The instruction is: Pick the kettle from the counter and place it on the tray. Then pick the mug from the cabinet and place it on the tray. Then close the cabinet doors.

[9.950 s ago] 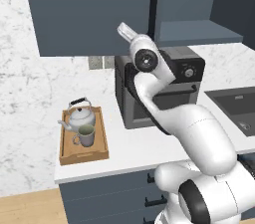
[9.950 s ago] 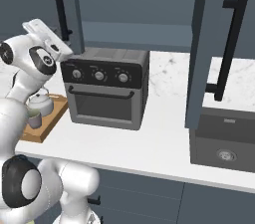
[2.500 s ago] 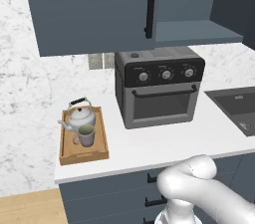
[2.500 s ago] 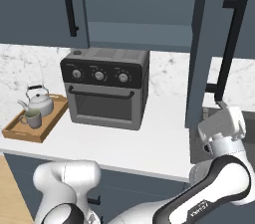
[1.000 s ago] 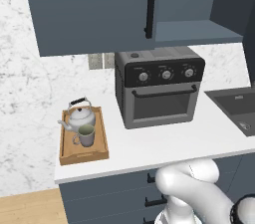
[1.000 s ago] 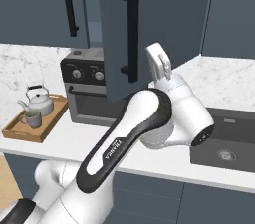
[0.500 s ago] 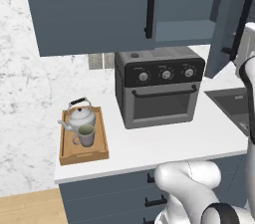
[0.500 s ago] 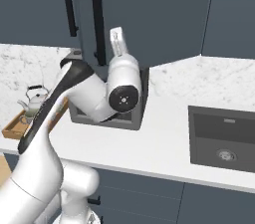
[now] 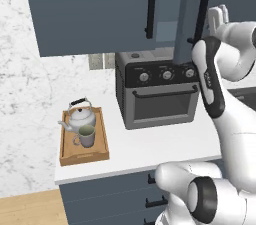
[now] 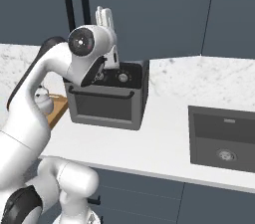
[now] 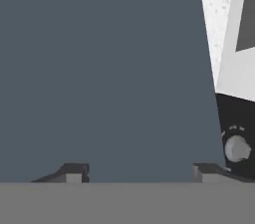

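The kettle (image 9: 80,116) and the mug (image 9: 86,136) stand together on the wooden tray (image 9: 67,156) at the left of the counter (image 9: 150,146). In the right base view, the kettle (image 10: 42,101) peeks out behind my arm. The cabinet's left door (image 9: 90,14) lies shut. Its right door (image 9: 187,19) stands slightly ajar, with a pale gap beside it. My gripper (image 9: 218,16) is raised just right of that door's black handle (image 9: 202,9), fingers forward. In the hand view the gripper (image 11: 140,172) is open and empty, close up to the door panel (image 11: 99,68).
A black countertop oven (image 9: 160,94) sits under the cabinet, right of the tray. A dark sink (image 10: 224,138) is set into the counter at the far right. Marble backsplash (image 10: 199,76) runs behind. Blue-grey drawers (image 9: 110,194) lie below the counter edge.
The right cabinet door has swung further toward shut, its handle now close to the left door's handle. My arm and hand have swept left with it.
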